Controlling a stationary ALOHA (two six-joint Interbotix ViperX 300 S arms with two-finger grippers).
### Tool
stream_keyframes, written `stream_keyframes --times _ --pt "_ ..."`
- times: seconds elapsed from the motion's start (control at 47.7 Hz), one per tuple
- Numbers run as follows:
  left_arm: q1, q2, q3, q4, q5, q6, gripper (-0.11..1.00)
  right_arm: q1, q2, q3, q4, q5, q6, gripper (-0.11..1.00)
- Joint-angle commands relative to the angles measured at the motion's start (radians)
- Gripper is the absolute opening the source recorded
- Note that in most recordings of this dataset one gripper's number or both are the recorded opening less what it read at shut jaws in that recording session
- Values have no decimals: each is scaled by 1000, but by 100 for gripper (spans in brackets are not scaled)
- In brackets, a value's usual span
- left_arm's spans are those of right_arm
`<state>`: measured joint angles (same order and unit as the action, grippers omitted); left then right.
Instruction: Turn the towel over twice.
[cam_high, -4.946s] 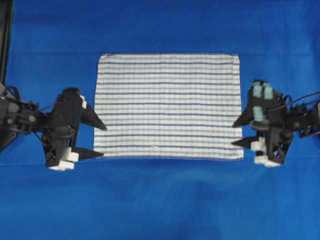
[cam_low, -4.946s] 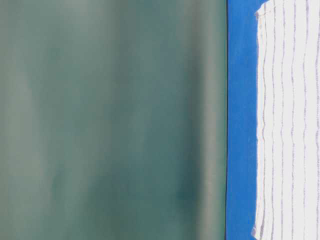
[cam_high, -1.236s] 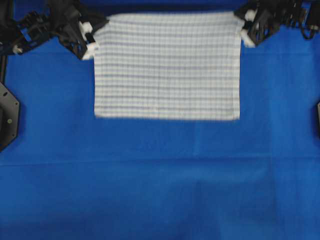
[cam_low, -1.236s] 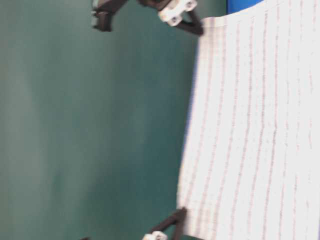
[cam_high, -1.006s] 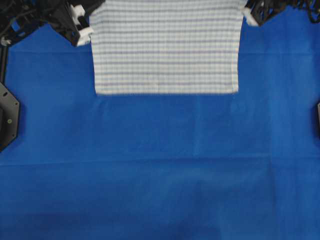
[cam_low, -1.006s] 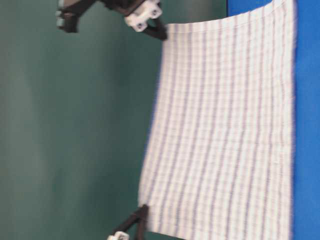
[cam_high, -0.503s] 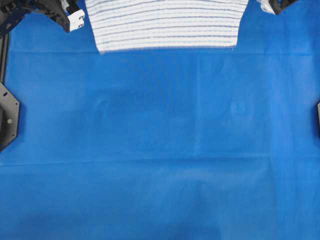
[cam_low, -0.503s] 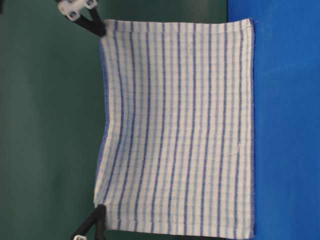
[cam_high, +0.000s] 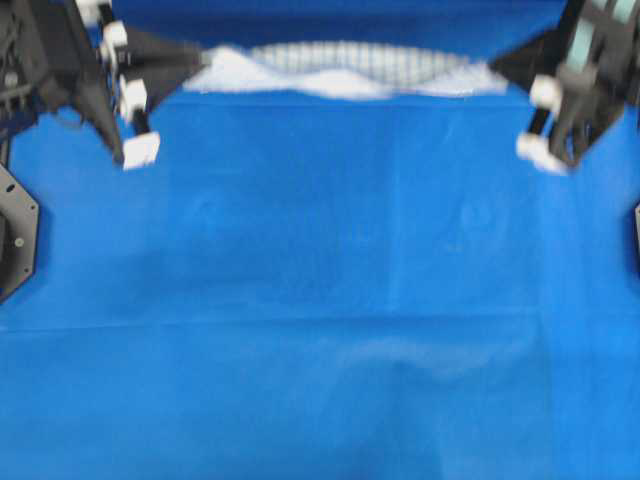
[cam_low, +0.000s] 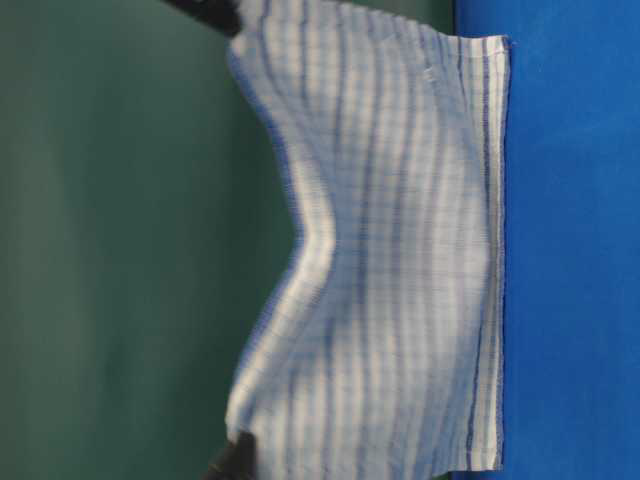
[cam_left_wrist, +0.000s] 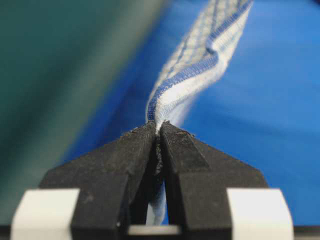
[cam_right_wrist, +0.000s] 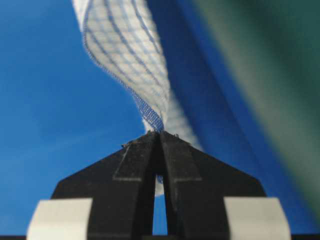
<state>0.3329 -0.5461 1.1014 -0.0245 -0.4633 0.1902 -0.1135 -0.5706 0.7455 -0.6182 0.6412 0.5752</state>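
A: What is the towel (cam_low: 390, 250) like?

B: Thin woven cloth, white with dark-blue and light-blue stripes and a stitched hem. It hangs in the air, held by its two upper corners, and its top edge sags in a wave between them. Its lower edge meets the blue sheet (cam_high: 320, 300) at the far side of the table.

A: And from above?

B: From overhead the towel (cam_high: 340, 70) is only a narrow rippled band, seen almost edge-on and blurred. The table-level view gives its full face, with the stripes bending where the cloth bulges. The sheet under it is plain, with faint creases.

A: What do the wrist cameras add?

B: The grip itself. The left gripper (cam_left_wrist: 159, 129) has its black, rough-faced fingers pressed together on a blue-hemmed corner, the cloth twisting away from the tips. The right gripper (cam_right_wrist: 160, 135) is pinched shut on the other corner, where the weave shows as a fine check.

A: How do the arms sit?

B: Overhead, the left gripper (cam_high: 195, 65) points in from the left and the right gripper (cam_high: 495, 68) from the right, facing each other at the far end of the table.
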Motion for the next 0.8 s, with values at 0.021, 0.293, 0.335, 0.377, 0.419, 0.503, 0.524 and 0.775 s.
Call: stream_keyframes --times 0.021,0.293,0.335,0.377,0.419,0.503,0.524,0.775 --pt "-66 -23 41 -2 0 -38 3 98 5 25 2 5 91 3" --pt "-268 17 127 -2 52 -91 3 282 115 133 2 -17 393 3" --pt "-299 34 133 -2 52 -107 3 304 137 141 2 -23 431 3" --pt "-333 61 137 -2 52 -133 3 324 156 149 2 -29 468 3" --pt "-357 87 138 -2 52 -160 3 344 173 155 0 -40 502 3" --pt "-403 144 137 -2 52 -218 3 387 207 167 2 -72 566 3" --pt "-414 158 133 -2 52 -232 3 396 213 169 0 -80 580 3" --pt "-511 308 89 -2 51 -328 3 482 295 175 0 -163 721 3"
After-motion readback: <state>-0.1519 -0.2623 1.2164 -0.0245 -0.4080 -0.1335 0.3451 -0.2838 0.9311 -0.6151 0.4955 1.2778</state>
